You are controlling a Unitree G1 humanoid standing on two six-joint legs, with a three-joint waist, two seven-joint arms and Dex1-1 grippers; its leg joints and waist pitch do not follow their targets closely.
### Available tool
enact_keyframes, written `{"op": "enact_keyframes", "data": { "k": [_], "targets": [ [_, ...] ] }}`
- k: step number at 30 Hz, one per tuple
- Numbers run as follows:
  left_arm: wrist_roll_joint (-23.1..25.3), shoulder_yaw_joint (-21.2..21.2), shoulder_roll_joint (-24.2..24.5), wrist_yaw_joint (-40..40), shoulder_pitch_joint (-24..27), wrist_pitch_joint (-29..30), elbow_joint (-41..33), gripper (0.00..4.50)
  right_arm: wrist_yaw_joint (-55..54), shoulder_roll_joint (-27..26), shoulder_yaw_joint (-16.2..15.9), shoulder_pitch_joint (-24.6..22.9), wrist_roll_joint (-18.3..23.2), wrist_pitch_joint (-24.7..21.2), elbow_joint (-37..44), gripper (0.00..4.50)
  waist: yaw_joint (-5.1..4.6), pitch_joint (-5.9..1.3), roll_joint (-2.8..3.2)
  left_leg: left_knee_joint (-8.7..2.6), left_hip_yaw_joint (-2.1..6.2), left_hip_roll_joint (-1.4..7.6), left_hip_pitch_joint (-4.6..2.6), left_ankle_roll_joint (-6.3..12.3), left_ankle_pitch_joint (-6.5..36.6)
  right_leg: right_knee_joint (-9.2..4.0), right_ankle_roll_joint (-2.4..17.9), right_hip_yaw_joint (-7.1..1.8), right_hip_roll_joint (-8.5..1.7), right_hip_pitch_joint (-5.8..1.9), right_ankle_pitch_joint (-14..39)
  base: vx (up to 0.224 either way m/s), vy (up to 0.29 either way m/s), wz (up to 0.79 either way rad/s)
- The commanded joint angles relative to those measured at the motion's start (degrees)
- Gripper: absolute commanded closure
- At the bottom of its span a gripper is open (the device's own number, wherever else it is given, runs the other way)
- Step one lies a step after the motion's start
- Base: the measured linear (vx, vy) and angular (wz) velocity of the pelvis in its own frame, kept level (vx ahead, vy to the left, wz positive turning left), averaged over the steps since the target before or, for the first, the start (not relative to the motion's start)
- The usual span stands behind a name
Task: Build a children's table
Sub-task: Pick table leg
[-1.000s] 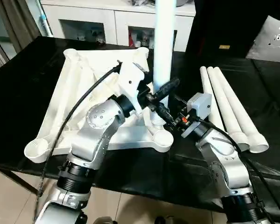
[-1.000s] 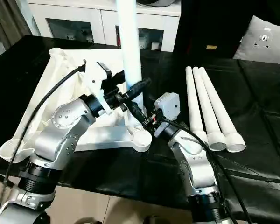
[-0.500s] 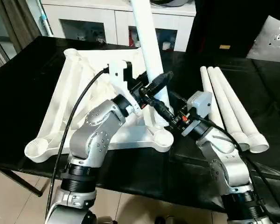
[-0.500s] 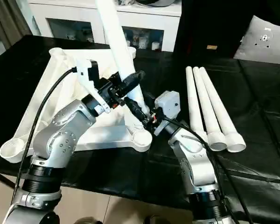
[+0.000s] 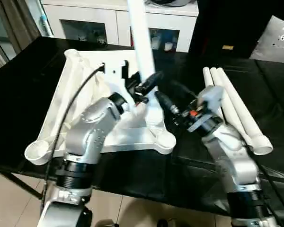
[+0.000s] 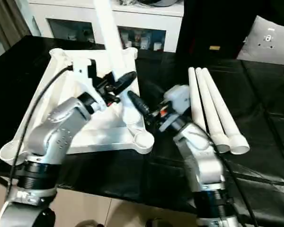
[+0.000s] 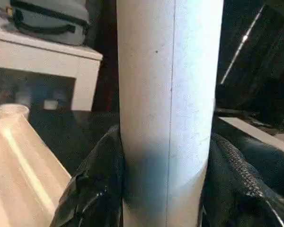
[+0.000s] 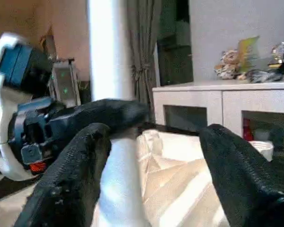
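Observation:
The children's table top (image 5: 80,82) lies upside down on the black work surface, with a round socket (image 5: 165,141) at its near right corner. My left gripper (image 7: 166,151) is shut on one white leg (image 5: 139,42). That leg rises over the top's right side and leans left at its upper end; its lower end shows below the fingers. Just right of the leg, my right gripper (image 5: 164,100) is open and off it, its fingers (image 8: 241,175) wide apart. Three more legs (image 5: 232,109) lie side by side on the right.
A white cabinet (image 5: 109,21) with glass doors stands behind the work surface. A grey panel (image 5: 277,40) lies at the far right. The front edge of the black surface (image 5: 146,184) runs close below the table top.
My right gripper has opened, let go of the leg and risen a little. The left gripper has shifted left with the leg, which went from upright to leaning left.

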State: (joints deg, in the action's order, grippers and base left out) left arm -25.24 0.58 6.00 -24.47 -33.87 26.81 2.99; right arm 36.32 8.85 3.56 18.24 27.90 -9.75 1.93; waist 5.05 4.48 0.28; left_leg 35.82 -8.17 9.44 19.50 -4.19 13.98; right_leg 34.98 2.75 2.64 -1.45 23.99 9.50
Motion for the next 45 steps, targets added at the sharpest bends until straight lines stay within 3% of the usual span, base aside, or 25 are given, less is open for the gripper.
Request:
{"op": "enact_keyframes", "data": {
  "k": [1,5,7,8,11,12,14,17,22,28,29,32,38,39,41,45],
  "targets": [
    [-1.1,0.1,0.7,-1.4,-1.0,1.5,-0.5,2.61,-0.7,1.0,2.6,1.1,3.4,-3.4,1.1,0.84,0.01,-5.08,0.04,-3.5,0.4,2.17,1.0,6.03,-3.6,-3.49,9.2,-2.87,-5.16,-4.69,8.1,0.0,0.0,0.0],
    [-4.8,-0.3,3.5,-7.1,-1.4,5.0,-2.3,2.61,0.3,6.9,3.9,1.8,5.6,-13.8,1.4,0.63,0.09,-5.05,0.0,-3.38,0.24,1.91,0.98,5.11,-3.5,-3.64,8.9,-2.86,-4.99,-4.71,9.6,0.0,0.0,0.0],
    [-4.8,-0.3,3.5,-7.1,-1.4,5.0,-2.3,2.61,0.3,6.9,3.9,1.8,5.6,-13.8,1.4,0.63,0.23,-5.12,0.03,-3.31,0.22,1.89,1.03,5.16,-3.9,-3.61,8.9,-2.91,-5.07,-4.71,9.5,0.0,0.0,0.0],
    [-7.4,0.0,4.3,-10.3,-1.9,6.8,-3.3,2.61,2.2,9.4,4.0,1.9,7.8,-17.1,2.3,0.63,0.14,-5.12,-0.16,-3.28,0.16,1.86,1.19,5.26,-3.6,-3.71,8.8,-2.83,-5.16,-4.84,9.9,0.0,0.0,0.0],
    [-8.9,0.2,4.7,-11.9,-2.1,7.8,-3.8,2.61,3.2,10.6,4.1,1.9,9.0,-18.9,2.8,0.63,0.26,-5.09,-0.17,-3.27,0.15,1.82,1.16,5.41,-4.0,-3.73,8.9,-2.81,-5.04,-4.83,10.1,0.0,0.0,0.0],
    [-12.5,0.7,5.4,-15.3,-2.5,10.0,-5.4,2.61,5.7,13.6,4.0,1.7,11.8,-22.9,4.0,0.63,0.29,-5.01,-0.32,-3.3,0.17,1.84,1.12,5.64,-4.0,-3.74,8.7,-2.74,-4.95,-4.78,10.6,0.0,0.0,0.0],
    [-15.2,1.1,5.8,-17.4,-2.7,11.7,-6.5,2.61,7.8,15.5,4.1,1.2,14.1,-25.4,5.0,0.63,0.49,-5.01,-0.21,-3.21,0.18,1.9,1.16,5.89,-4.1,-3.71,9.0,-2.79,-4.99,-4.81,10.7,0.0,0.0,0.0],
    [-21.6,2.8,5.3,-19.9,-2.7,15.0,-8.5,2.61,10.0,16.6,5.6,0.8,17.1,-27.4,5.7,0.63,0.58,-5.04,-0.34,-3.08,0.05,1.77,1.31,6.1,-4.1,-3.78,9.3,-2.73,-5.05,-4.8,11.6,0.0,0.0,0.0],
    [-24.7,3.9,5.2,-21.3,-2.7,16.3,-9.3,2.61,11.4,17.0,7.0,0.6,20.8,-29.7,7.2,0.63,0.55,-4.81,-0.51,-3.14,-0.02,1.67,1.3,5.95,-3.7,-4.4,7.5,-2.58,-4.8,-4.69,15.4,0.0,0.0,0.0],
    [-23.6,2.5,7.1,-23.3,-3.0,16.6,-8.9,2.61,15.7,19.3,5.9,-0.3,22.9,-30.8,10.3,0.63,0.62,-4.87,-0.45,-3.16,0.11,1.74,1.16,6.16,-4.2,-4.38,6.3,-2.51,-4.72,-4.58,15.7,0.0,0.0,0.0],
    [-20.0,-0.3,8.4,-24.2,-3.2,14.7,-8.8,2.61,17.8,20.7,3.6,-0.1,21.4,-30.5,11.5,0.63,0.68,-4.84,-0.49,-3.22,0.17,1.77,1.11,6.15,-4.0,-4.51,5.9,-2.48,-4.66,-4.56,16.5,0.0,0.0,0.0],
    [-16.9,-3.1,9.4,-25.6,-3.4,12.8,-8.8,2.61,18.7,21.4,1.3,0.5,19.4,-30.0,11.7,0.63,0.63,-4.85,-0.43,-3.25,0.23,1.9,1.08,6.07,-4.3,-4.47,4.8,-2.54,-4.82,-4.5,17.3,0.0,0.0,0.0],
    [-12.2,-8.0,10.9,-28.6,-4.6,9.4,-8.5,2.61,20.0,22.3,-3.3,2.1,14.4,-28.0,10.1,0.63,0.59,-4.88,-0.58,-3.22,0.17,1.9,1.2,5.18,-4.4,-4.26,5.5,-2.72,-4.94,-4.6,15.9,0.0,0.0,0.0],
    [-12.2,-8.0,10.9,-28.6,-4.6,9.4,-8.5,2.61,20.0,22.3,-3.3,2.1,14.4,-28.0,10.1,0.63,0.55,-4.91,-0.9,-3.24,0.15,1.93,1.17,5.16,-4.4,-4.24,5.4,-2.7,-4.93,-4.59,16.0,0.0,0.0,0.0],
    [-10.8,-10.1,11.5,-30.7,-5.2,8.4,-8.2,2.61,20.8,22.4,-5.9,2.9,11.6,-26.1,9.0,0.63,0.52,-4.91,-0.95,-3.25,0.11,1.88,1.21,4.97,-4.5,-4.12,5.7,-2.72,-5.0,-4.67,15.7,0.0,0.0,0.0],
    [-9.0,-12.4,11.9,-32.8,-5.3,6.9,-8.4,2.61,21.1,22.0,-7.5,3.5,9.8,-25.0,7.8,0.63,0.52,-4.97,-0.83,-3.24,0.15,2.03,1.24,4.84,-4.7,-3.84,6.6,-2.8,-5.13,-4.72,14.1,0.0,0.0,0.0]
  ]
}}
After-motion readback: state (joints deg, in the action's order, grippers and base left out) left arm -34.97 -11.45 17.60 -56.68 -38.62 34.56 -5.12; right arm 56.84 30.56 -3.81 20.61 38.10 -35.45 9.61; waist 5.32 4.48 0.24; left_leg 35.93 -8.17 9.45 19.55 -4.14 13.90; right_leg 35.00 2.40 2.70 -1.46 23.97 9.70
